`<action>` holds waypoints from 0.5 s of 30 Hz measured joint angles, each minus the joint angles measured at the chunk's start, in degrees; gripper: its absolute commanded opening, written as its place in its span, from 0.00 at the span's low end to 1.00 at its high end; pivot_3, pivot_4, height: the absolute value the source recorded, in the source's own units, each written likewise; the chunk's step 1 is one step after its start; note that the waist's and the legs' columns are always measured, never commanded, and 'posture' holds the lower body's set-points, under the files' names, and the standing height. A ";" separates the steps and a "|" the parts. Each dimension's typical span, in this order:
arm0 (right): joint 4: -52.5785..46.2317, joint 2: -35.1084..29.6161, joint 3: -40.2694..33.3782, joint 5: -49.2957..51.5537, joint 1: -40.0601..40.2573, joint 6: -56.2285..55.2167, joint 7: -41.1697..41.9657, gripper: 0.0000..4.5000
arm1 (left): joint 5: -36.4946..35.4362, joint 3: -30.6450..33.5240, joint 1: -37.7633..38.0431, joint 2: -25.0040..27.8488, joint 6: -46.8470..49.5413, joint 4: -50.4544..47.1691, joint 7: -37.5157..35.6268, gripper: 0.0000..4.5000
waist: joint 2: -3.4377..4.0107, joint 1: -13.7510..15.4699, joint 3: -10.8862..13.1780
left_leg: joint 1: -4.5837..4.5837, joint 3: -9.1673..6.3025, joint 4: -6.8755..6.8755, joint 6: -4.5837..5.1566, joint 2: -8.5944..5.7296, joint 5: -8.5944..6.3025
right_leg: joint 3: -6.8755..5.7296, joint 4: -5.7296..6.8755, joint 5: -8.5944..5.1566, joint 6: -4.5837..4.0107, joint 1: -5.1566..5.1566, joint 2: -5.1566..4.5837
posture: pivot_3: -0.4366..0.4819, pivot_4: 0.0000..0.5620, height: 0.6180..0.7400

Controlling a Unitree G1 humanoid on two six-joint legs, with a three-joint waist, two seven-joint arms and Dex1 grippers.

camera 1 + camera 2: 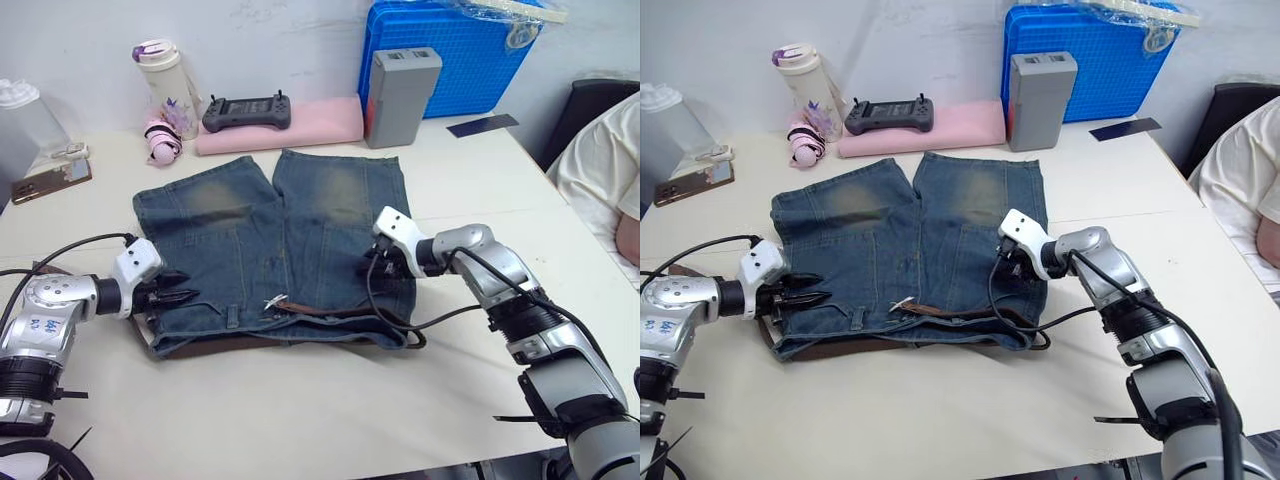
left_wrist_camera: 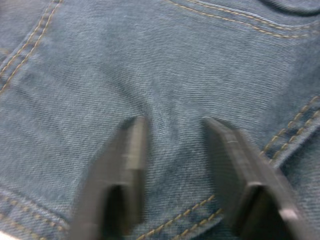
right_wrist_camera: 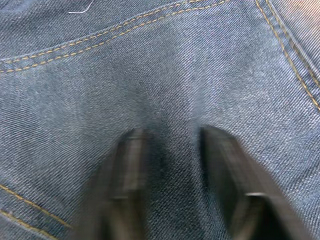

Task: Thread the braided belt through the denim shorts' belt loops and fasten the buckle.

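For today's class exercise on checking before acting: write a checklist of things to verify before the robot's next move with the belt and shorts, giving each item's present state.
1. Shorts lie flat on the table: ok.
2. Belt lies along the waistband: ok; how many loops it passes through: cannot tell.
3. Buckle fastened: not ok, the silver buckle lies loose mid-waistband.
4. Left tool open, fingers apart over denim: ok.
5. Right tool open above the denim: ok.
6. Either tool holding the belt: not ok, both are over bare denim.
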 measured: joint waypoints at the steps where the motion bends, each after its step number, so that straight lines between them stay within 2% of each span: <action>1: 0.15 0.30 0.07 -0.31 -0.01 0.01 -0.01 0.03 | 0.68 -0.07 -0.22 -0.12 -0.40 0.41 -0.13 0.06 | 0.01 0.00 -0.11 | 0.09 0.02 -0.04 0.00 0.00 0.00 | 0.03 0.03 -0.01 -0.01 0.04 0.00 | 0.48 0.27 0.47; 2: 0.51 0.73 0.07 -0.73 -0.14 -0.05 -0.08 0.00 | 1.21 -0.14 -0.51 -0.34 -0.86 1.06 -0.23 0.01 | 0.02 0.01 -0.17 | 0.20 0.03 -0.08 0.00 0.00 0.00 | 0.04 0.03 -0.01 -0.02 0.11 0.00 | 0.48 0.27 0.47; 9: 8.55 4.94 -0.90 -4.17 -2.73 -3.27 -6.78 0.00 | 7.98 -2.77 -5.73 -3.83 -7.76 7.80 3.40 0.01 | 0.21 0.63 -0.57 | 1.06 -0.06 -0.16 -0.08 -0.03 0.03 | 0.05 -0.06 -0.03 -0.05 1.07 0.00 | 0.48 0.27 0.47; 12: 14.81 7.98 -2.85 -5.35 -4.90 -6.29 -13.04 0.00 | 15.60 -6.50 -12.41 -6.34 -15.25 15.93 12.84 0.01 | 0.20 1.67 -0.58 | 1.12 -0.11 -0.21 -0.29 -0.05 0.14 | 0.11 0.32 -0.08 -0.15 0.93 0.01 | 0.48 0.27 0.47; 15: 19.21 9.85 -3.04 -5.95 -6.88 -9.16 -16.39 0.00 | 22.25 -9.66 -18.05 -8.02 -20.75 23.50 21.67 0.01 | 0.20 1.52 -0.58 | 0.99 -0.10 -0.22 -0.36 -0.05 0.16 | 0.15 0.48 -0.13 -0.23 0.69 0.02 | 0.48 0.27 0.47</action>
